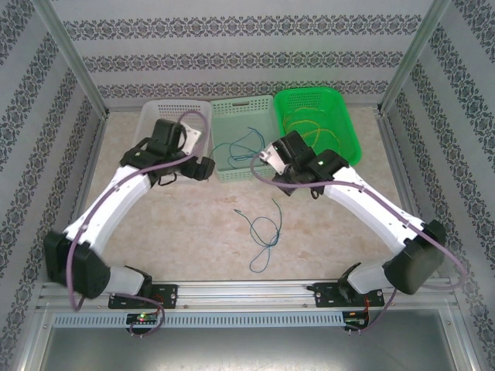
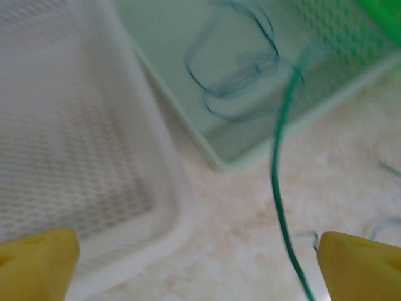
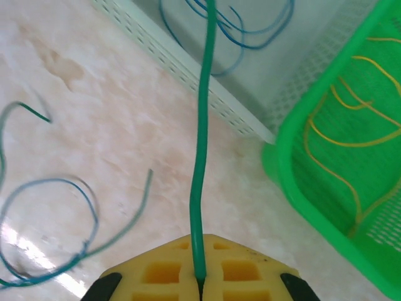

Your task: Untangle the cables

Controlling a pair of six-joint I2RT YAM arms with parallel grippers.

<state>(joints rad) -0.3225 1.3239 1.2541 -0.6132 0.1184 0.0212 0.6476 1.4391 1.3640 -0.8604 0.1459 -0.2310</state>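
Green cable pinched in right claw, stretched toward middle basket. Left claw spread wide, empty. Blue-green tangle loose on table. Thin, limp, light, likely slippery; grip near crossing, pull gently.

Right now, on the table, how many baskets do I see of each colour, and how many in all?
white basket: 1
pale green basket: 1
bright green basket: 1
Total: 3 baskets
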